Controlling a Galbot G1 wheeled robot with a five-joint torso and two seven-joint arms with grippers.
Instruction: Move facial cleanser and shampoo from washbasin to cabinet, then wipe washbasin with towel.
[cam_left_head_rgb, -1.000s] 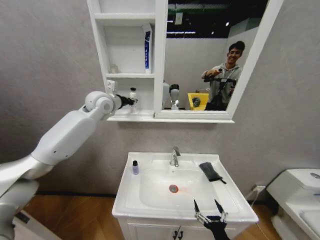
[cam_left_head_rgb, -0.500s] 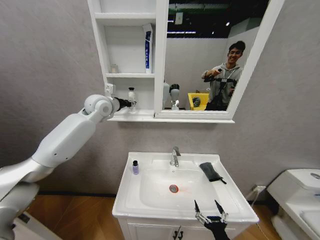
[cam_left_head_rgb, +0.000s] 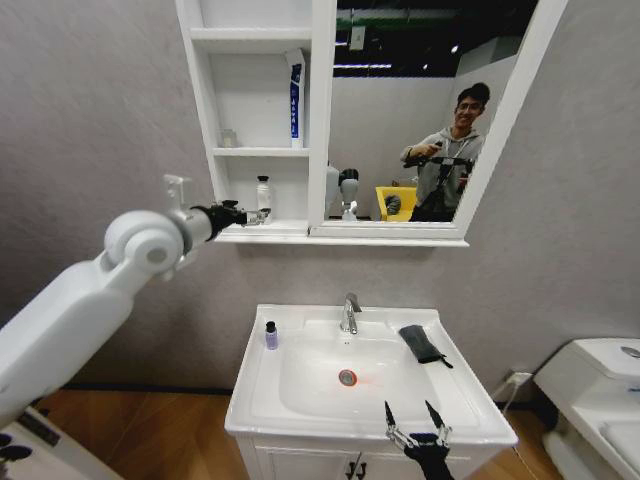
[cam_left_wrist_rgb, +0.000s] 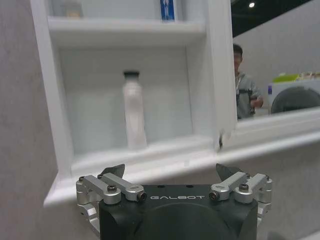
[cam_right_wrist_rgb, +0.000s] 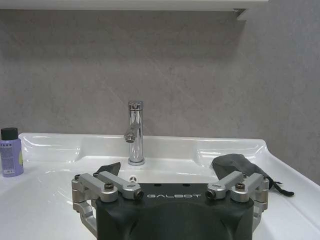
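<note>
Cabinet (cam_left_head_rgb: 262, 120) at 12 o'clock, white bottle (cam_left_head_rgb: 263, 194) upright on lowest shelf. Left gripper (cam_left_head_rgb: 252, 216) just before it, wide, empty. Purple bottle (cam_left_head_rgb: 270, 335) at washbasin's (cam_left_head_rgb: 300, 400) 10 o'clock, towel (cam_left_head_rgb: 421, 343) at 2. Right gripper (cam_left_head_rgb: 411, 418) wide at 5.

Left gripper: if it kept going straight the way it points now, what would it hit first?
Probably the white bottle standing upright on the cabinet's lowest shelf. The open left gripper faces that compartment; the shelf's front lip sits close below the line, so depth is uncertain.
</note>
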